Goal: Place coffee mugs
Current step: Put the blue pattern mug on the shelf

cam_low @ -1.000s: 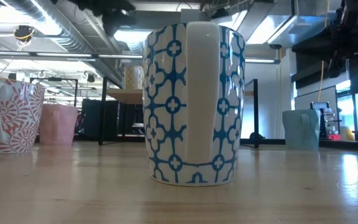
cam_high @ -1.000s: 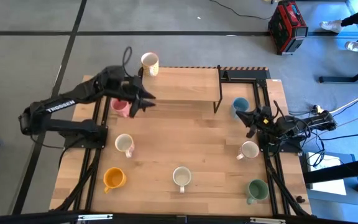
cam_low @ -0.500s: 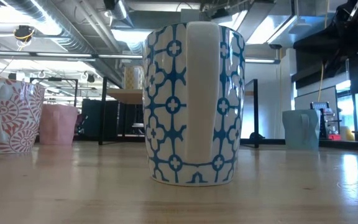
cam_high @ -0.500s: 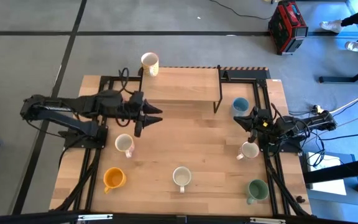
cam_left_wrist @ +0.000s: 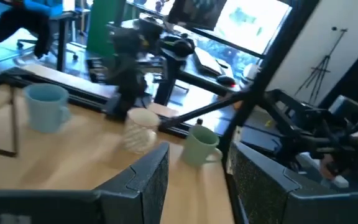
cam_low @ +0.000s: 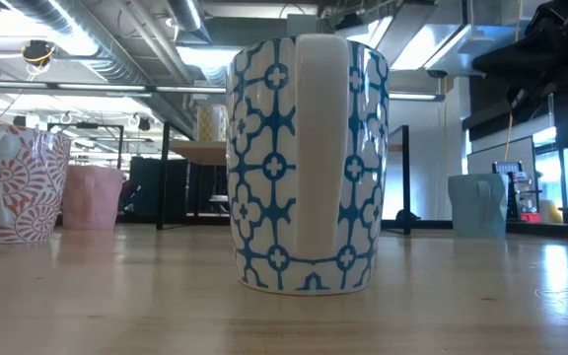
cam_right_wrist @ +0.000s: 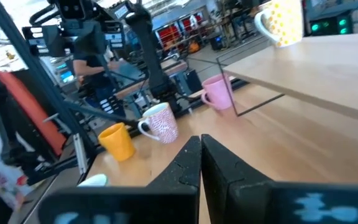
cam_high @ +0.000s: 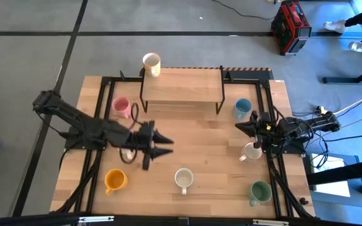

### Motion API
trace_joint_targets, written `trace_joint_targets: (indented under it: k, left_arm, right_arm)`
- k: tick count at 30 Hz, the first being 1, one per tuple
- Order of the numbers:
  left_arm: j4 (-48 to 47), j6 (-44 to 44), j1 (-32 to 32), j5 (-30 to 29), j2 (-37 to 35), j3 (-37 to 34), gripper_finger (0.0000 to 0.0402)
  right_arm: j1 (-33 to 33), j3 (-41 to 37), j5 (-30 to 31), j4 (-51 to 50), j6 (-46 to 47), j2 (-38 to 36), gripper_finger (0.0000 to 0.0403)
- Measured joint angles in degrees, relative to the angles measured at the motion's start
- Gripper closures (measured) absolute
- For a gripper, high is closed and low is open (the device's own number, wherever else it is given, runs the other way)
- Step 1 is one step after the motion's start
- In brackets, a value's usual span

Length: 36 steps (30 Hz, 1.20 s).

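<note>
Eight mugs stand upright. A cream dotted mug (cam_high: 151,63) is on the wooden shelf (cam_high: 181,85). On the table are a pink mug (cam_high: 121,105), a light blue mug (cam_high: 242,108), a white mug (cam_high: 251,150), a green mug (cam_high: 259,190), a blue-patterned mug (cam_high: 183,179) and an orange mug (cam_high: 114,181). A red-patterned mug (cam_low: 13,182) is mostly hidden under my left arm in the high view. My left gripper (cam_high: 165,146) is open and empty above the table, left of centre. My right gripper (cam_high: 239,127) is shut and empty, between the light blue and white mugs.
The shelf stands on black legs at the table's far middle. Black frame rails run along the table's left and right sides by the arm bases. Bare wood lies in the table's middle, between the shelf and the blue-patterned mug.
My left gripper has swung from beside the pink mug at the far left toward the near edge and the right, ending over the table left of centre. It passes to the right of the red-patterned mug and stays open. No mug has moved.
</note>
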Motion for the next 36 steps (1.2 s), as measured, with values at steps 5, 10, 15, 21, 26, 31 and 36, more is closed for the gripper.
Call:
trace_joint_targets:
  k: [5,10,15,21,26,31,36]
  left_arm:
    - [6.3,0.0,-6.1,-4.4,6.4,0.0,0.0236]
    - [8.7,-2.3,-11.5,-7.6,11.6,0.0,0.0236]
    - [9.8,-9.3,-15.2,-8.6,16.8,0.0,0.0236]
    - [9.9,-13.1,-17.4,-8.9,24.3,4.4,0.0236]
    - [4.6,-13.3,-18.5,-9.3,28.7,10.8,0.0236]
    - [-0.8,-16.5,-19.7,-10.7,32.1,14.9,0.0236]
    - [-1.3,-20.4,-20.0,-10.1,36.5,15.3,0.0236]
  right_arm:
    - [0.0,0.0,-1.6,-0.4,0.0,0.0,0.04]
    - [0.0,0.0,-1.7,-0.4,0.0,0.0,0.04]
    - [0.0,0.0,-1.7,-1.3,0.1,0.0,0.04]
    - [0.0,0.0,-1.7,-2.6,0.1,0.0,0.04]
    - [0.0,0.0,-1.7,-3.4,0.4,0.0,0.04]
    - [0.0,0.0,-1.7,-3.4,0.5,0.0,0.04]
    - [0.0,0.0,-1.7,-3.6,0.5,0.0,0.04]
